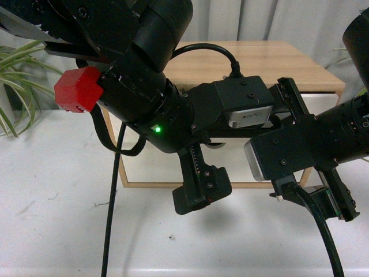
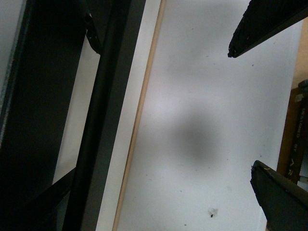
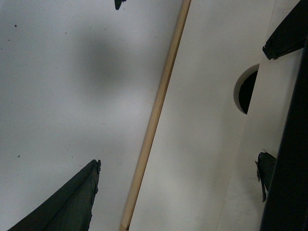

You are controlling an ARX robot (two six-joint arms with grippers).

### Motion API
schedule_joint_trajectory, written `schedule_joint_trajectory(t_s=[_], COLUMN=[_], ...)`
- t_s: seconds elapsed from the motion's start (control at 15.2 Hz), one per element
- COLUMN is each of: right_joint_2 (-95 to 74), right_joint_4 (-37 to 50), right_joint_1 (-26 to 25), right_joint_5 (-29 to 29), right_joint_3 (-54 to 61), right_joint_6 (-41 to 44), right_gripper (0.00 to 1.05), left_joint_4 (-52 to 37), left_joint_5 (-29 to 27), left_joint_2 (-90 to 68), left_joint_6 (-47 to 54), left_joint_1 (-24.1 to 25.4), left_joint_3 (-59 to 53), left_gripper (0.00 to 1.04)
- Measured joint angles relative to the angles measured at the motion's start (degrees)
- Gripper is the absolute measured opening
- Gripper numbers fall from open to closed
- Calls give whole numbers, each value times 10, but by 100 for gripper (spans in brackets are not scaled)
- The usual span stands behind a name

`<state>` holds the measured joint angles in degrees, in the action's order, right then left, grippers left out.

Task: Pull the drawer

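The drawer (image 1: 153,164) shows as a white front low in the wooden cabinet, mostly hidden by both arms in the front view. A long black bar, likely part of my right arm, runs close past the left wrist camera. My left gripper (image 2: 242,109) is open over the white table, and the bar shows between its fingers (image 2: 281,197). The half-round notch (image 3: 246,91) shows in the white front (image 3: 202,120). My right gripper (image 3: 178,163) is open across the front's wooden lower rail (image 3: 154,120), holding nothing.
The cabinet's wooden top (image 1: 271,63) stands on a white table (image 1: 57,219). A potted plant (image 1: 14,75) is at far left. A red block (image 1: 78,89) sits on the left arm, and a black cable (image 1: 109,219) hangs down from it.
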<state>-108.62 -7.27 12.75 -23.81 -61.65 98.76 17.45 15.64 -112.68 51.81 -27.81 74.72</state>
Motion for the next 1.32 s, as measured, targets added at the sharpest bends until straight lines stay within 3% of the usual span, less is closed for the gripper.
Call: schedule_joint_trajectory(t_s=[0.59,1.32], right_joint_2=[108,210], right_joint_4=[90,98], right_joint_1=[35,64], right_joint_5=[23,21], right_joint_3=[166,280], right_joint_6=[-60,-87], right_gripper=[98,98], left_joint_4=[-53,-76], left_joint_5=[12,26], left_joint_2=[129,201], left_joint_6=[-45,-64], left_joint_1=[-19,-47], left_joint_3=[-150,-262], left_gripper=[98,98])
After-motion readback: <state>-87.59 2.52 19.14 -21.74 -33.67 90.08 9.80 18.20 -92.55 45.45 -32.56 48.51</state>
